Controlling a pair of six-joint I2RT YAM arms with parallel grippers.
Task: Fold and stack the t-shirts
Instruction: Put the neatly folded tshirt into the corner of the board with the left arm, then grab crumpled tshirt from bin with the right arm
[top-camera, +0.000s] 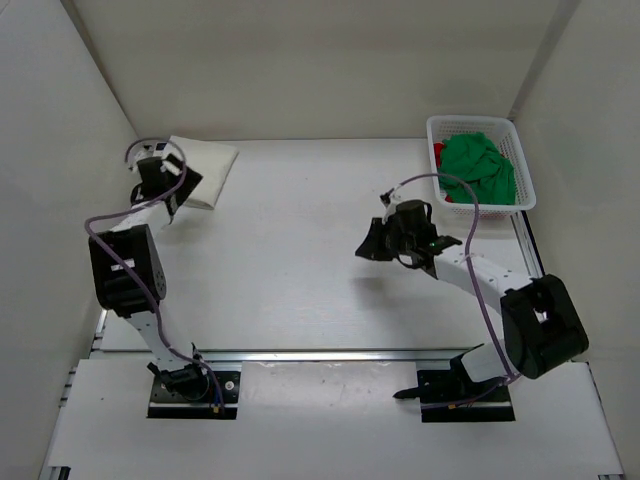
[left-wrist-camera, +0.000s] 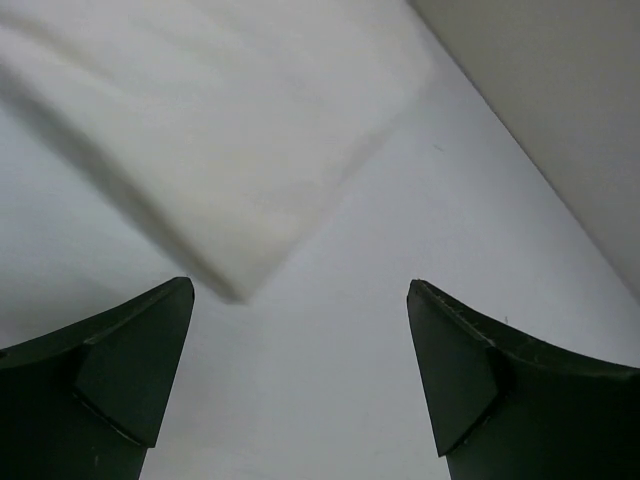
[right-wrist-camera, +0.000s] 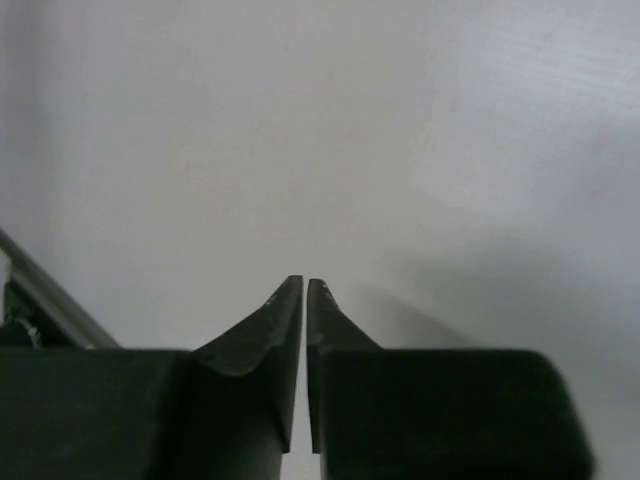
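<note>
Top external view shows us roughly a third of the way through. The white shirt (top-camera: 207, 170) lies folded into a neat rectangle at the far left of the table (top-camera: 300, 200), and we judge that piece finished, with its spot likely to serve as the base of the stack. The green shirt (top-camera: 480, 166) sits crumpled in the basket (top-camera: 472, 121) at the far right. A sliver of the red shirt (top-camera: 438, 155) peeks out beside it at the basket's left side. Neither is folded, so two shirts remain to be taken out, folded and stacked.

From the left wrist we see the left gripper (left-wrist-camera: 300, 290) with its jaws spread wide and nothing between them. It hovers just short of the near corner of the white shirt and is clear of the cloth. From the right wrist we see the right gripper (right-wrist-camera: 304, 282) with its jaws drawn almost together, only a thin slit left, holding nothing over bare table. In the top view it hangs mid-table, well apart from the basket.

We judge the next step to be a reach by the right arm into the basket for the green shirt, which lies on top. Its jaws would have to spread first.
</note>
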